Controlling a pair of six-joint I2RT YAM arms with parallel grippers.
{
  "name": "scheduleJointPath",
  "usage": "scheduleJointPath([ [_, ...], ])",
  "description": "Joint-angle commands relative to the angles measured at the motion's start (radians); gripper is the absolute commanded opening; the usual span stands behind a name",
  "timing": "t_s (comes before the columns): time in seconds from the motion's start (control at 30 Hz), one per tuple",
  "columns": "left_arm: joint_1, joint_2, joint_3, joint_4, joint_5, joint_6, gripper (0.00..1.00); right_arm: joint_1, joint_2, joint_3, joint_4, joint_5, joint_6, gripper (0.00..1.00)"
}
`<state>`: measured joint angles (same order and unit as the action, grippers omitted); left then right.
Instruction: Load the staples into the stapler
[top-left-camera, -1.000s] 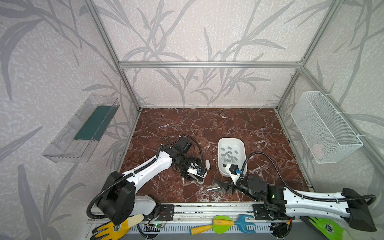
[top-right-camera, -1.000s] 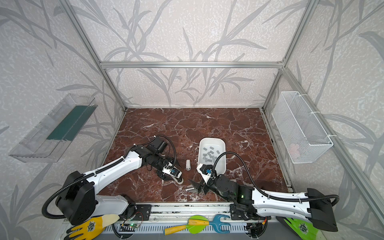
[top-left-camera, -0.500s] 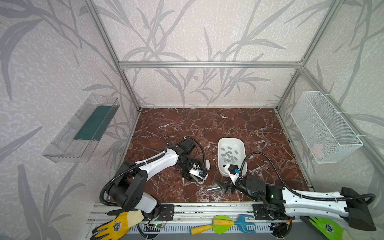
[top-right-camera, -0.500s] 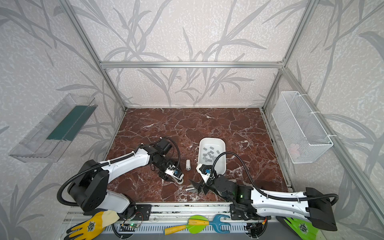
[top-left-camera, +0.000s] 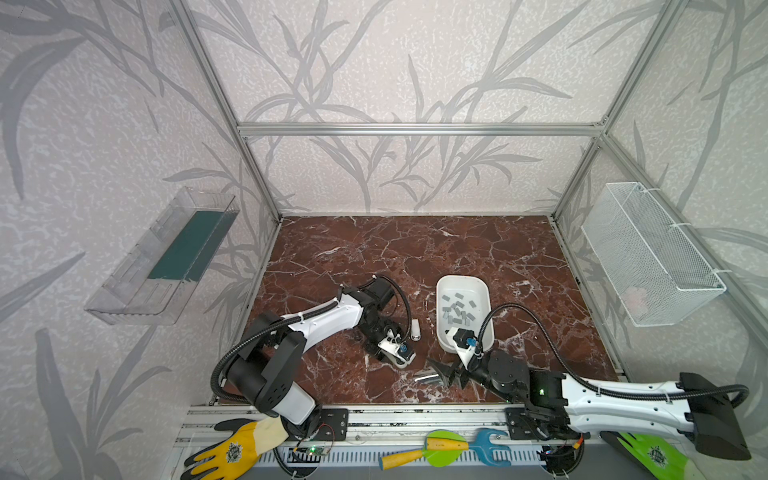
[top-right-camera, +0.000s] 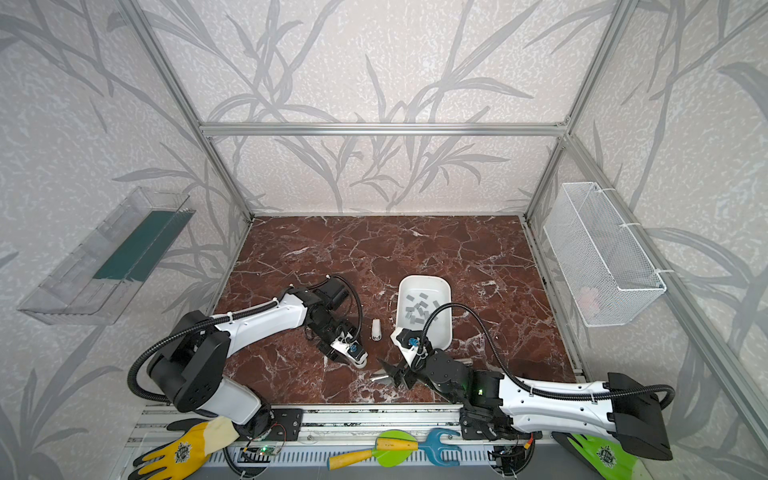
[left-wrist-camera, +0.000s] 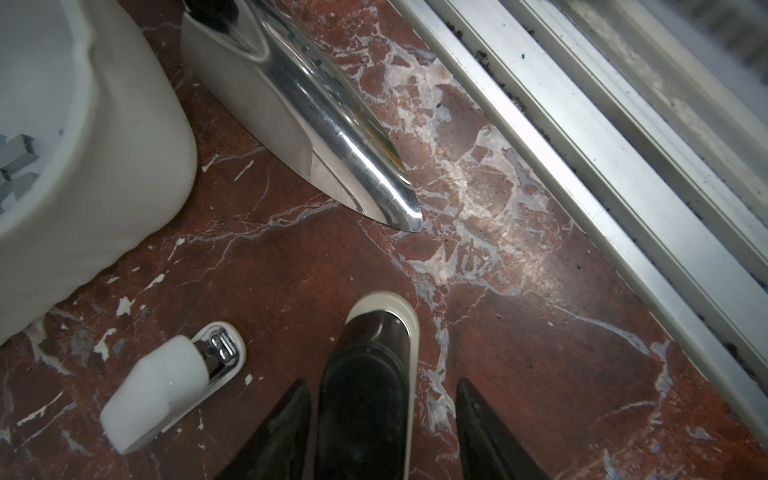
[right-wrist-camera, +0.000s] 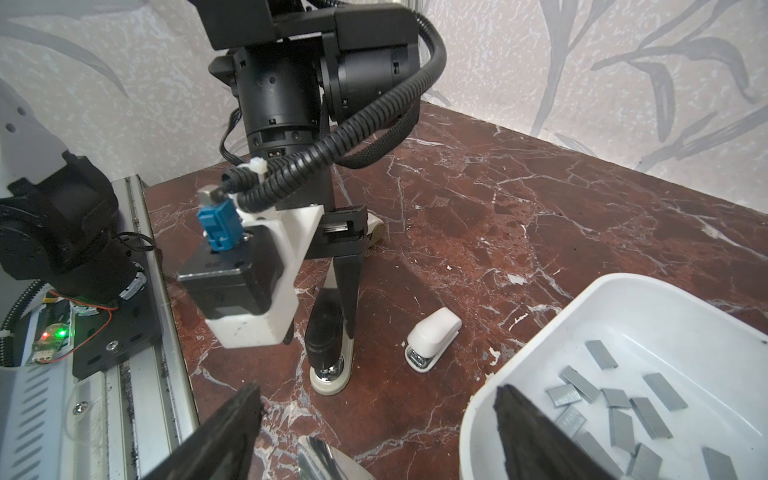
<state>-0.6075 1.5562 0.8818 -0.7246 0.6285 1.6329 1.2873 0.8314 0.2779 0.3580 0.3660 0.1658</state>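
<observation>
Several grey staples (top-left-camera: 457, 309) (top-right-camera: 419, 309) (right-wrist-camera: 615, 407) lie loose in a white tray (top-left-camera: 461, 279) (top-right-camera: 424, 279) (right-wrist-camera: 685, 332). Three staplers lie on the marble. My left gripper (left-wrist-camera: 382, 385) (top-left-camera: 384, 355) straddles a black stapler (left-wrist-camera: 365, 374) (right-wrist-camera: 328, 332) with a cream base: both fingers are still apart from it. A small white stapler (left-wrist-camera: 166, 382) (top-left-camera: 415, 330) (right-wrist-camera: 434, 332) lies beside it. My right gripper (right-wrist-camera: 377, 390) (top-left-camera: 442, 372) stands wide open over the tip of a chrome stapler (left-wrist-camera: 311, 104) (top-left-camera: 428, 378) and the tray's near corner, holding nothing.
An aluminium rail (left-wrist-camera: 582, 145) (top-left-camera: 374, 415) runs along the front edge, close to both grippers. A wire basket (top-left-camera: 648, 257) hangs on the right wall and a clear shelf (top-left-camera: 162, 257) on the left. Gloves and toy tools (top-left-camera: 440, 451) lie in front of the rail.
The left arm's elbow has swung forward and rightward while its gripper stayed at the black stapler, its jaws narrowing around it. The right arm has hardly moved.
</observation>
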Motion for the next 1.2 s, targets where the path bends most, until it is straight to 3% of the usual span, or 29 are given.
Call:
scheduleJointPath([
  [0.0, -0.012, 0.019, 0.01, -0.038, -0.022, 0.059, 0.55, -0.003, -0.006, 0.015, 0.011, 0.015, 0.012, 0.88],
  [0.6, -0.024, 0.066, 0.022, -0.027, -0.063, 0.095, 0.36, -0.003, -0.027, 0.013, 0.001, 0.008, 0.011, 0.88],
  [0.73, -0.022, 0.07, 0.041, -0.031, -0.067, 0.077, 0.2, -0.003, -0.045, 0.01, -0.007, 0.012, 0.009, 0.88],
  [0.8, -0.021, 0.06, 0.058, -0.04, -0.056, 0.058, 0.03, -0.005, -0.052, 0.009, -0.009, 0.015, 0.005, 0.88],
  [0.9, -0.007, 0.029, 0.075, -0.04, -0.022, 0.019, 0.0, -0.005, -0.057, 0.013, -0.012, 0.017, 0.0, 0.88],
  [1.17, 0.078, -0.103, 0.154, -0.067, 0.16, -0.113, 0.0, -0.005, -0.031, 0.055, -0.014, -0.053, -0.046, 0.66],
])
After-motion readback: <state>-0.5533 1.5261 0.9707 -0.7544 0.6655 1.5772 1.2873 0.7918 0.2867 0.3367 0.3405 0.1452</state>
